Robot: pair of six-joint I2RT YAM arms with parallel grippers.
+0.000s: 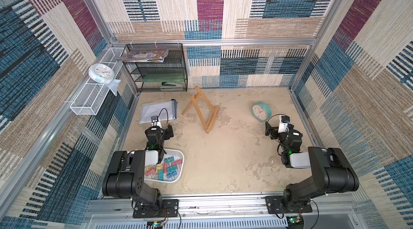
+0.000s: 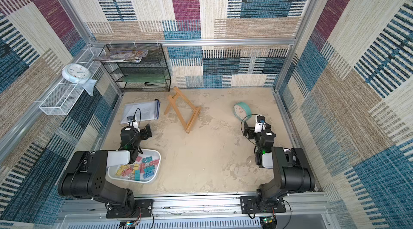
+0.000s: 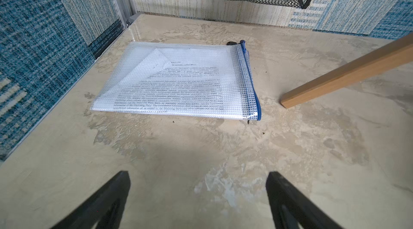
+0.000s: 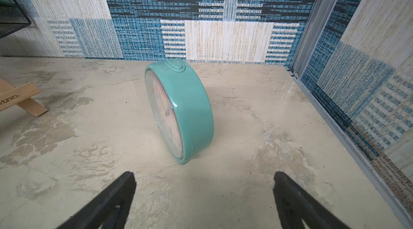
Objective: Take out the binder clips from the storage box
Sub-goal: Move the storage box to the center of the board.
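Note:
The storage box [image 1: 181,160] is a shallow white tray at the near left of the table, also seen in a top view at its rim [image 2: 158,165]. Inside it lie the binder clips [image 1: 166,168] [image 2: 143,169], a loose heap of pink, yellow, teal and blue. My left forearm hides the box's left part. My left gripper [image 1: 168,131] [image 3: 198,175] hovers open beyond the box's far edge, over bare table. On the far right of the table my right gripper [image 1: 269,128] [image 4: 204,174] is open and empty, well away from the box.
A mesh zip pouch [image 3: 178,80] with papers lies ahead of the left gripper. An opened-out wooden easel [image 1: 201,111] stands mid-table. A teal clock [image 4: 181,113] stands ahead of the right gripper. At back left are a black mesh rack [image 1: 156,69] and a white wire basket [image 1: 93,96].

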